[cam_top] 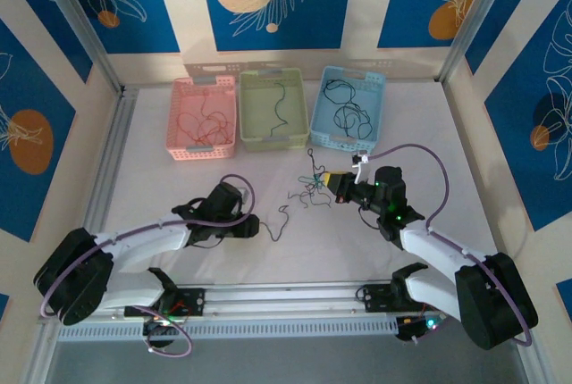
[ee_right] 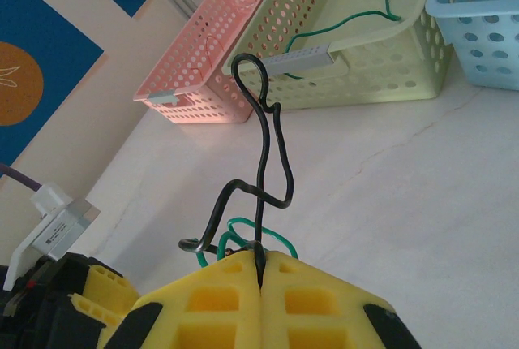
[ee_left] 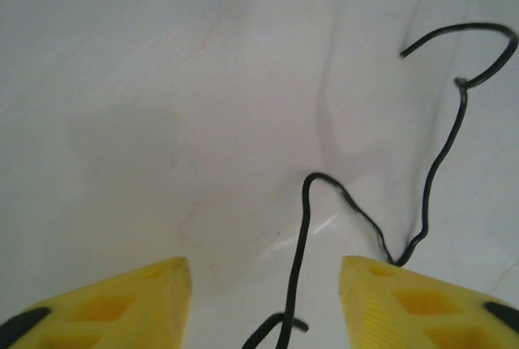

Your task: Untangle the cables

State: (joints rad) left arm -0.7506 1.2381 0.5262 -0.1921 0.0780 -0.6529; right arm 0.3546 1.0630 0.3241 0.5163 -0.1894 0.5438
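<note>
Currently kinked black cable (ee_right: 259,170) pinched by right fingers (ee_right: 219,300); left fingers (ee_left: 122,300) spread over loose black strand (ee_left: 440,162)

The cable clump (cam_top: 312,189) lies directly at the tip of the right gripper (cam_top: 334,184). A loose black strand (cam_top: 282,218) lies just ahead of the left gripper (cam_top: 254,224).
</note>
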